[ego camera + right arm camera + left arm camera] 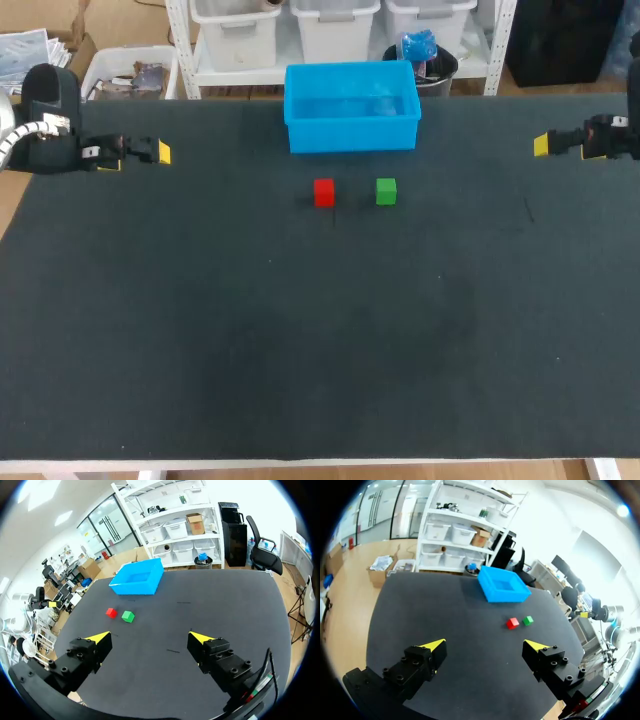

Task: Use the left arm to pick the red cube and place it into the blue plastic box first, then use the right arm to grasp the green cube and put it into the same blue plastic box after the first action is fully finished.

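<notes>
A red cube (323,192) and a green cube (386,191) sit side by side on the dark table, just in front of the blue plastic box (351,106) at the back middle. My left gripper (150,152) hovers at the far left edge, open and empty; the red cube (512,623) lies well to the right of it (487,647). My right gripper (542,144) hangs at the far right edge, open and empty. From the right wrist view, the green cube (128,616), red cube (111,612) and blue box (137,577) lie far ahead of the right gripper (150,639).
The box (503,584) holds nothing that I can see. Dark table felt (320,340) spreads wide in front of the cubes, with a pale front edge (300,464).
</notes>
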`<state>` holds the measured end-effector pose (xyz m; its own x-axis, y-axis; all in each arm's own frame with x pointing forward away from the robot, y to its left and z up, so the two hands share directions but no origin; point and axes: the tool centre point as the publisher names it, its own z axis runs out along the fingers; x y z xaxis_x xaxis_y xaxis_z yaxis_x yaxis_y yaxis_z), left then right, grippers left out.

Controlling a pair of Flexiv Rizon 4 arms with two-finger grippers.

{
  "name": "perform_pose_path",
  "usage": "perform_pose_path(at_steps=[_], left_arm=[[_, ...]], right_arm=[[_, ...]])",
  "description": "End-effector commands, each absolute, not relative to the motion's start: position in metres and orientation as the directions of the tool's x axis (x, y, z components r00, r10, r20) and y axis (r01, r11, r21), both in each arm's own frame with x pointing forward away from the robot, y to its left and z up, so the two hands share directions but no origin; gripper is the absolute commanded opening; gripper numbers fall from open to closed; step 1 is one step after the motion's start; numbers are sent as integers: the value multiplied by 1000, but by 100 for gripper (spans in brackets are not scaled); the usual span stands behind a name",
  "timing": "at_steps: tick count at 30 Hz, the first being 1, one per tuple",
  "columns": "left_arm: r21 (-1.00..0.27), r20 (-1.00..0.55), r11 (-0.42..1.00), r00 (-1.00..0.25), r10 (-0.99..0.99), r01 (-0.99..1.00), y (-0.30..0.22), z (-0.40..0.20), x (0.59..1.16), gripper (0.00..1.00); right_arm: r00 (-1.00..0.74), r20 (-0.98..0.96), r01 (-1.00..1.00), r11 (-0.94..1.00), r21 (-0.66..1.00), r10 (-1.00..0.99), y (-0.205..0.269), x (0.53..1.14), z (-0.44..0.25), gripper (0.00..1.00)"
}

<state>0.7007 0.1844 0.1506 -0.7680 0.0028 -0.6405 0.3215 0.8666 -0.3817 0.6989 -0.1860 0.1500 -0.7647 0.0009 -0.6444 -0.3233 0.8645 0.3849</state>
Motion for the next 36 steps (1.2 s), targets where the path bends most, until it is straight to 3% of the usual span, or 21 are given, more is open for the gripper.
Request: perform_pose_path(at_steps=[1,14,31,34,36], left_arm=[[-382,-640,867,-768,2,321,185,150,701,100],[-382,-640,867,-768,2,321,185,150,701,100],[-182,-495,934,-850,183,308,106,129,761,100],[-286,-522,894,-839,157,345,96,132,765,100],[-286,-522,894,-839,157,345,96,132,765,100]], right_arm=[[-765,-644,-322,866,383,0,-185,699,150,100],[-765,-644,-322,866,383,0,-185,699,150,100],[-765,-644,-322,866,383,0,-185,699,150,100],[-765,-644,-322,866,383,0,-185,699,150,100],[-765,-644,-322,866,383,0,-185,699,150,100]])
